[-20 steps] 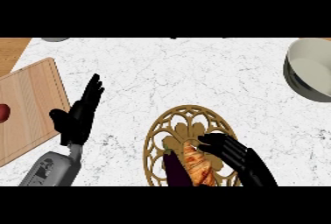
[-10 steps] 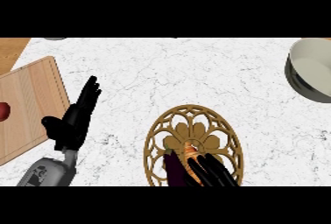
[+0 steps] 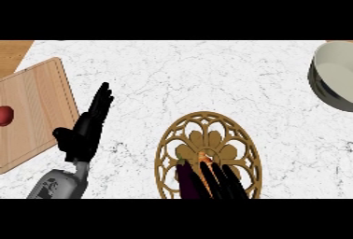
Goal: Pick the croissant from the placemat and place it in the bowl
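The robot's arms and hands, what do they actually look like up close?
Each hand is black with long, slim fingers and a thumb. The left hand joins a grey forearm with a smooth, rounded casing and a darker marking on it. Of the right hand only the black fingers show; its forearm is out of view.

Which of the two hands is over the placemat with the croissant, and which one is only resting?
The right hand, fingers curled over the croissant on the gold placemat. The left hand rests open beside the cutting board.

Wooden cutting board (image 3: 34, 116), red fruit (image 3: 5, 115)
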Tool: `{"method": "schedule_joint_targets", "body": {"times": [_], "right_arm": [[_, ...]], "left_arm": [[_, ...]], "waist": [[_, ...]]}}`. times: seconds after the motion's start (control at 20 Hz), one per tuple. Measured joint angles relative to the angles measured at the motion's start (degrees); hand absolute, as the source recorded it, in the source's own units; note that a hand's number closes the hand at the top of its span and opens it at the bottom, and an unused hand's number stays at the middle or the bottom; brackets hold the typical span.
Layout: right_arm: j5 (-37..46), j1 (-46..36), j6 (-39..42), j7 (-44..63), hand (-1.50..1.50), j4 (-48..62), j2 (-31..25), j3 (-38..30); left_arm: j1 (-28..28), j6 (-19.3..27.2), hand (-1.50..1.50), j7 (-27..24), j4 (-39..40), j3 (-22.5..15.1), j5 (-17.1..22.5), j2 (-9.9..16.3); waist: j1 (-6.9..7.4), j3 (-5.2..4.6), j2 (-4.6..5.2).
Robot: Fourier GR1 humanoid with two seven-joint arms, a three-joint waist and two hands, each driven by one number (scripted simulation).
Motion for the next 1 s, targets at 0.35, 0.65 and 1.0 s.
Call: {"method": "schedule_joint_targets", "body": {"times": [0.35,0.65,1.0], "right_arm": [[-1.5,-0.1,8.9,7.8,-1.5,0.2,-0.1,-0.1],[-6.5,0.1,8.2,8.1,-1.5,1.1,0.0,-1.6],[-10.4,-0.8,6.4,6.0,-1.5,1.8,1.1,-3.3]], "left_arm": [[-1.0,-1.0,0.0,1.3,-0.1,1.3,-1.1,-0.6],[0.0,-2.1,0.0,2.1,-0.8,2.3,-2.6,-1.7],[0.8,-3.3,0.0,2.9,-1.9,3.8,-4.3,-3.0]], "waist": [[0.23,0.08,0.1],[0.22,0.12,0.09],[0.14,0.14,0.04]]}}
